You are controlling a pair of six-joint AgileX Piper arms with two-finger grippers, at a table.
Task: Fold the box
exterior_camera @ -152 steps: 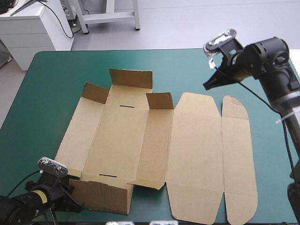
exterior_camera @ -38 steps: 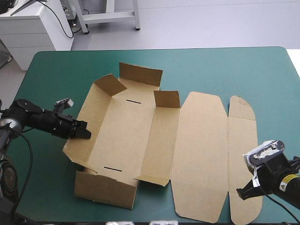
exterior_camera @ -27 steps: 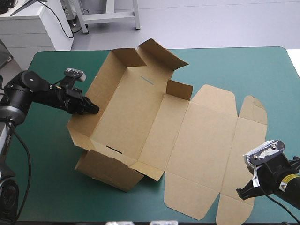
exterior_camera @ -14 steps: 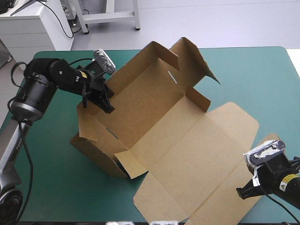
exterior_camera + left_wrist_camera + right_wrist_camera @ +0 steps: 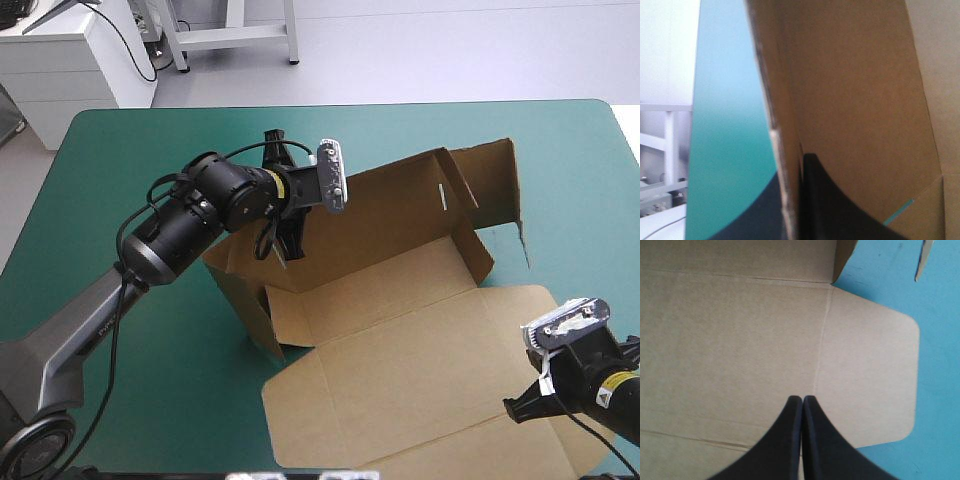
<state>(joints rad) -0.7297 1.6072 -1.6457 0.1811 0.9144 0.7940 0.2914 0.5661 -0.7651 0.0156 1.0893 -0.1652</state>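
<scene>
A teal-green cover spans the table.

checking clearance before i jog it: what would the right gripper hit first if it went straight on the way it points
Most likely the flat lid of the box: the right gripper, shut, points at that brown board beside the crease to its rounded flap. The gap between them is unclear.

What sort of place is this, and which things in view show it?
Probably a robotics lab. Two robot arms work at a table with a teal-green cover: the left gripper is shut on a raised wall of the brown box, the right gripper shut above its flat lid.
</scene>
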